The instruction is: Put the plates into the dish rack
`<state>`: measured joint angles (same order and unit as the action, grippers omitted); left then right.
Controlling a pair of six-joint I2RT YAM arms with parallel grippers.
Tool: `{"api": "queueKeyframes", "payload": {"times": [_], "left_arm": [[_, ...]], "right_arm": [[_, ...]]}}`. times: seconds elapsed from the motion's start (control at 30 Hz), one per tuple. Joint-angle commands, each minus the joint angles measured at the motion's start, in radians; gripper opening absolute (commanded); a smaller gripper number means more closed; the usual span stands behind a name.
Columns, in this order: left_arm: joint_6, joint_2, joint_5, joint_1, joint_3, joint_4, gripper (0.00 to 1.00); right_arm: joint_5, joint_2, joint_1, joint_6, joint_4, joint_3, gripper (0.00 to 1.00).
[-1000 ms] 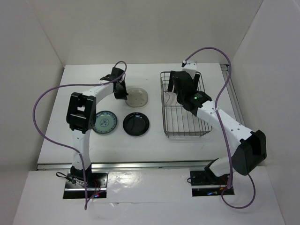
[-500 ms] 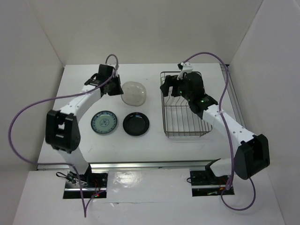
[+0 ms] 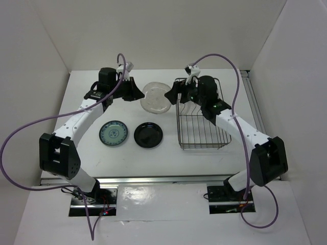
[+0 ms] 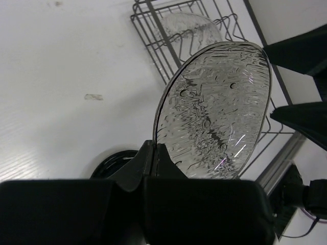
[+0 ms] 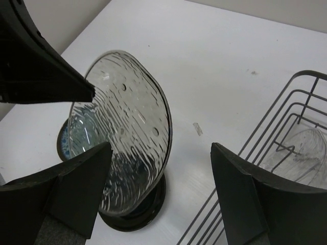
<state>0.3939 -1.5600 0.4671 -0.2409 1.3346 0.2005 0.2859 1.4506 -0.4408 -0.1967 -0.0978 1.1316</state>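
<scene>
Left pincer [image 4: 155,154] clamps the clear plate [image 4: 214,107] — right pincer [image 5: 158,153] wide, seemingly beside it.

No lettering to read anywhere in these views: nothing on the clear plate [image 4: 214,112], nothing on the dish rack [image 3: 202,133]. The teal plate [image 3: 113,133] carries a pattern, but from overhead it's too small to tell whether any of it is a character or maker's mark.
</scene>
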Motion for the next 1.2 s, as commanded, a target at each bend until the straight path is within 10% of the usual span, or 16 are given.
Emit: {"api": "queueKeyframes", "payload": {"times": [0.0,0.2,0.3,0.37,0.5,0.57,0.63,0.87,1.17], "left_arm": [[0.005,0.017,0.14,0.0,-0.011,-0.12,0.0],[0.034,0.026,0.191,0.0,-0.031,-0.164,0.0],[0.043,0.026,0.174,0.0,-0.031,-0.174,0.0],[0.043,0.015,0.151,0.0,-0.031,-0.165,0.0],[0.062,0.015,0.081,0.0,-0.031,-0.145,0.03],[0.071,-0.011,0.001,0.0,0.012,-0.074,0.4],[0.071,-0.02,-0.063,0.0,0.038,-0.028,1.0],[0.109,-0.068,-0.386,0.0,0.184,0.204,1.0],[0.118,-0.078,-0.435,0.0,0.227,0.267,1.0]], "right_arm": [[0.047,0.02,-0.001,-0.024,-0.086,0.017,0.84],[0.072,0.054,-0.001,-0.043,-0.095,0.026,0.81],[0.072,0.063,-0.001,-0.053,-0.105,0.027,0.5],[0.072,0.063,-0.001,-0.063,-0.08,0.046,0.02],[0.041,0.073,-0.001,-0.082,-0.059,0.056,0.0],[-0.055,0.041,-0.001,-0.083,-0.022,0.068,0.0],[-0.18,0.011,-0.001,-0.083,0.025,0.08,0.0],[-0.857,-0.153,0.02,-0.092,0.34,0.163,0.0],[-1.008,-0.211,0.073,-0.017,0.438,0.136,0.0]]}}
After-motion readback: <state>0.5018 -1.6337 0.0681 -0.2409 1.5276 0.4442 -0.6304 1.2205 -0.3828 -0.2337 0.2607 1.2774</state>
